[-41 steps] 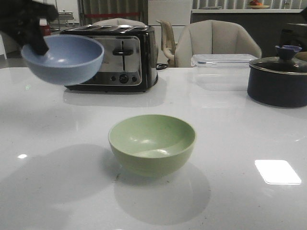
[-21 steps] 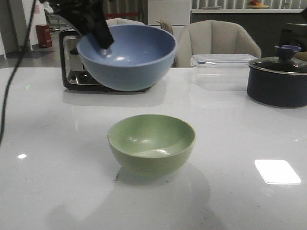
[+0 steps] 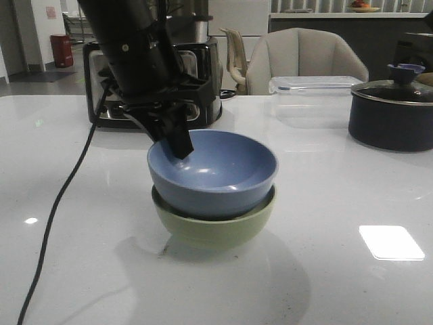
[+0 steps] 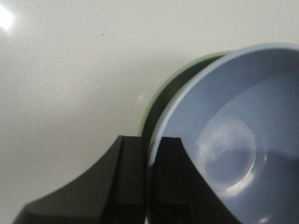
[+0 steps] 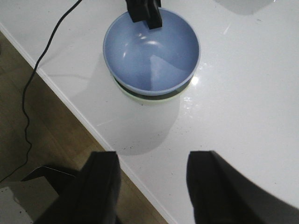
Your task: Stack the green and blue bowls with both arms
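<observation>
Left end effector is gripping the blue bowl by its rim, fingers clamped tight. Blue bowl is sitting nested inside the green bowl on the white surface. Right end effector is hanging wide apart, well back from both bowls.

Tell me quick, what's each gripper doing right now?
Left gripper: shut on the blue bowl's rim, bowl nested in the green bowl.
Right gripper: open, holding nothing.
</observation>
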